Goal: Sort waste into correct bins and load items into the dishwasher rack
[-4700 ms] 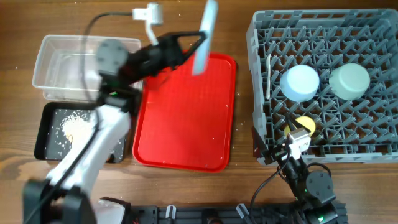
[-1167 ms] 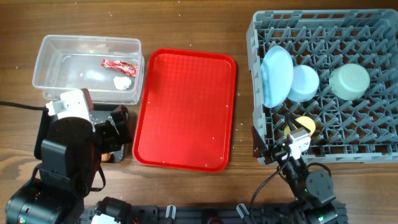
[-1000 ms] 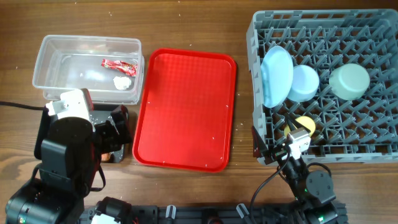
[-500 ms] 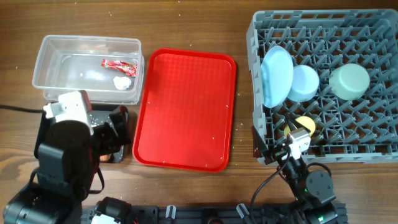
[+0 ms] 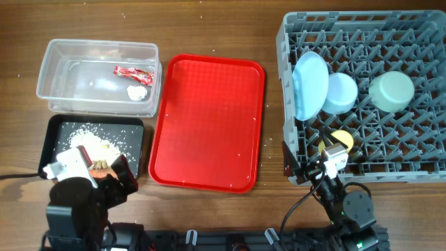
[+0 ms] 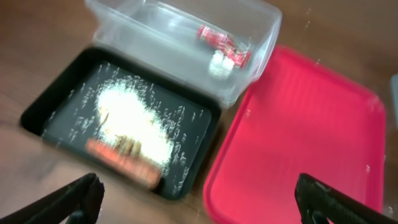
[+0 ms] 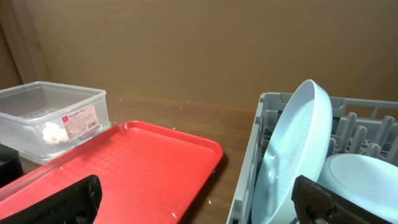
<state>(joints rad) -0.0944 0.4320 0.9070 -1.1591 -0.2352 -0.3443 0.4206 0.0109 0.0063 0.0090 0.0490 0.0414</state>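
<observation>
The overhead view is bright and evenly lit from above, with only thin, soft shadows beside the red serving tray (image 5: pixel 209 125) and the dishwasher rack (image 5: pixel 390 139), and a faint sheen on the walls of the clear tub (image 5: pixel 97 44). The left wrist view is dimmer and smeared by motion blur: the pale food scraps (image 6: pixel 127 118) show as a streaky white glare on the black tray (image 6: pixel 193 124), and the wrapper (image 6: pixel 224 43) is soft. The right wrist view is warm, rather dim and sharp at mid-range, with gentle shading across the light blue plate (image 7: pixel 292 149), while the dark fingers (image 7: pixel 68 202) at its lower corners are out of focus.
</observation>
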